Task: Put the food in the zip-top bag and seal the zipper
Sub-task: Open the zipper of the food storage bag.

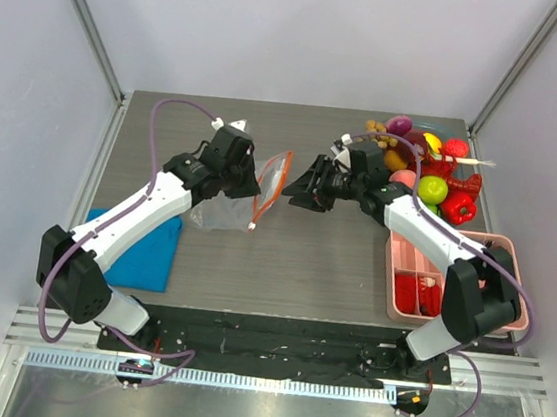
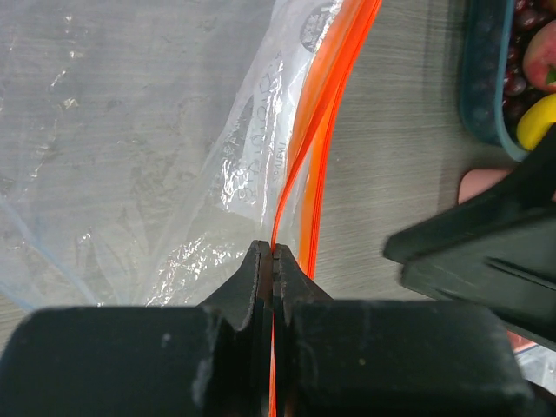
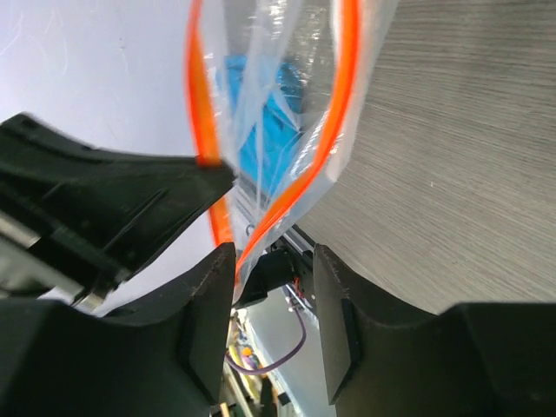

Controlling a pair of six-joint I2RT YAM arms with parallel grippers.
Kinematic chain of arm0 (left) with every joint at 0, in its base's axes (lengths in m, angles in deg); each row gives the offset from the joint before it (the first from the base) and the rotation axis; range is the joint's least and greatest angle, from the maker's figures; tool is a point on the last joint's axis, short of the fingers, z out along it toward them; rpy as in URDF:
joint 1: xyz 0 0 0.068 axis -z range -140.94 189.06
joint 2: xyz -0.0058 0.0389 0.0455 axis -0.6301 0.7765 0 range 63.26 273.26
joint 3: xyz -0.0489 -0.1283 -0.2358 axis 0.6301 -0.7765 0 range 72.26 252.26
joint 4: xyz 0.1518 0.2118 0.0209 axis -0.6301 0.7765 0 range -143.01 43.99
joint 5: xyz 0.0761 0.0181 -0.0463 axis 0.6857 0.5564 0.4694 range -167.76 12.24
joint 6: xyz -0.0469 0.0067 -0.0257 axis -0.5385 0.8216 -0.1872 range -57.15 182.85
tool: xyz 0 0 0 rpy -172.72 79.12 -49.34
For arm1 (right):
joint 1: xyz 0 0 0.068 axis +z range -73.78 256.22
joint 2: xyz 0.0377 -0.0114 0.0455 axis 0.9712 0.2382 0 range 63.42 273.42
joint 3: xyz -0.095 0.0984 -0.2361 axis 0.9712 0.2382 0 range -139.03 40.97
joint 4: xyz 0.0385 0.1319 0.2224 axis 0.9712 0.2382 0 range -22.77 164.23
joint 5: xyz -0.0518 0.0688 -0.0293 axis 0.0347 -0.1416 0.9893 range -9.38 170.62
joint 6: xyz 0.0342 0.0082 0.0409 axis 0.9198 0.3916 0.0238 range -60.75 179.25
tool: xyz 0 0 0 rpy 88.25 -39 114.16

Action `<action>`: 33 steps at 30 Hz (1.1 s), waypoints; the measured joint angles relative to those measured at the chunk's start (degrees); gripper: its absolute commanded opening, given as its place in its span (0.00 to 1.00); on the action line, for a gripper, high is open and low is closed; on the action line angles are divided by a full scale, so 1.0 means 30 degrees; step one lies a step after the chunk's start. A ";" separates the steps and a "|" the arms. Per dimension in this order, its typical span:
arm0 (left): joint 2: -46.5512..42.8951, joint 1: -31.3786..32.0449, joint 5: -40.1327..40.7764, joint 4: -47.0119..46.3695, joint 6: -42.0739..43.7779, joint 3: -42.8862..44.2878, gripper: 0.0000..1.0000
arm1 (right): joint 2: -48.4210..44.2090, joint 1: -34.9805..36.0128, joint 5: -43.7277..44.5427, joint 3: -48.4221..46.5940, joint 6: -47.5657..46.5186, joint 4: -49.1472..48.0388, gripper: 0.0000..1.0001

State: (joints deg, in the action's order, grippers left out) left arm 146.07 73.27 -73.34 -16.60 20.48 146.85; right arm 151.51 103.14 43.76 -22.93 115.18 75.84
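Observation:
The clear zip-top bag (image 1: pixel 220 210) lies left of centre, its orange-red zipper (image 1: pixel 273 183) lifted off the table and facing right. My left gripper (image 1: pixel 252 173) is shut on one lip of the zipper (image 2: pixel 295 165), which runs straight into the closed jaws (image 2: pixel 274 254). My right gripper (image 1: pixel 296 192) is open just right of the bag's mouth. In the right wrist view the other zipper lip (image 3: pixel 343 104) hangs in front of the open gripper (image 3: pixel 274 261) with a gap to the fingers. The food (image 1: pixel 434 171) is piled at the back right, apart from the bag.
A pink tray (image 1: pixel 506 257) with red items stands at the right, near the right arm's base. A folded blue cloth (image 1: pixel 143 248) lies at the left under the left arm. Part of the food pile (image 2: pixel 543 61) shows at the top right of the left wrist view.

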 measured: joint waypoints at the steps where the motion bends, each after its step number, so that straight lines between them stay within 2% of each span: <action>1: 0.0058 0.0000 -0.0029 -0.0087 -0.0124 0.0044 0.00 | 0.0284 0.0029 0.0015 0.0000 0.0131 -0.0160 0.49; 3: 0.0087 0.0029 -0.0138 -0.0248 -0.0277 0.0058 0.00 | 0.1020 0.0138 0.0051 0.0000 0.0459 -0.0342 0.51; 13: 0.0546 0.0328 -0.0350 -0.0845 -0.0328 0.0066 0.00 | 0.3708 0.0525 0.0073 -0.0889 0.2419 -0.1275 0.50; 14: 0.0612 0.0342 -0.0357 -0.0918 -0.0328 0.0066 0.00 | 0.3840 0.0576 0.0066 -0.1027 0.2557 -0.1392 0.48; 16: 0.0692 0.0364 -0.0350 -0.1027 -0.0321 0.0066 0.00 | 0.4065 0.0619 0.0066 -0.1253 0.2732 -0.1647 0.35; 17: 0.0699 0.0379 -0.0335 -0.1078 -0.0321 0.0066 0.00 | 0.4182 0.0648 0.0073 -0.1370 0.2739 -0.1712 0.31; 18: 0.0699 0.0393 -0.0306 -0.1086 -0.0299 0.0066 0.00 | 0.4335 0.0670 0.0117 -0.1530 0.2652 -0.1676 0.21; 22: 0.0663 0.0146 0.0087 -0.1005 0.0160 0.0066 0.00 | 0.4626 0.0634 0.0947 -0.2229 0.0335 0.0073 0.02; 26: 0.0262 -0.1013 0.0437 -0.0488 0.0969 0.0066 0.00 | 0.4626 0.0495 0.2572 -0.3147 -0.3738 0.2820 0.01; 29: -0.0328 -0.2761 0.0430 0.0211 0.1792 0.0073 0.00 | 0.4619 0.0364 0.4014 -0.4073 -0.7023 0.4896 0.01; 33: -0.0954 -0.3796 -0.0437 0.0874 0.2994 0.0080 0.00 | 0.4481 0.0729 0.4918 -0.5362 -1.0397 0.6040 0.01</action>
State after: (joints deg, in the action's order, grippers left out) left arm 143.20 61.89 -74.65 -13.98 29.47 147.09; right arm 164.95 105.33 58.51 -39.02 83.99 93.95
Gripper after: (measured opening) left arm 0.011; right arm 0.024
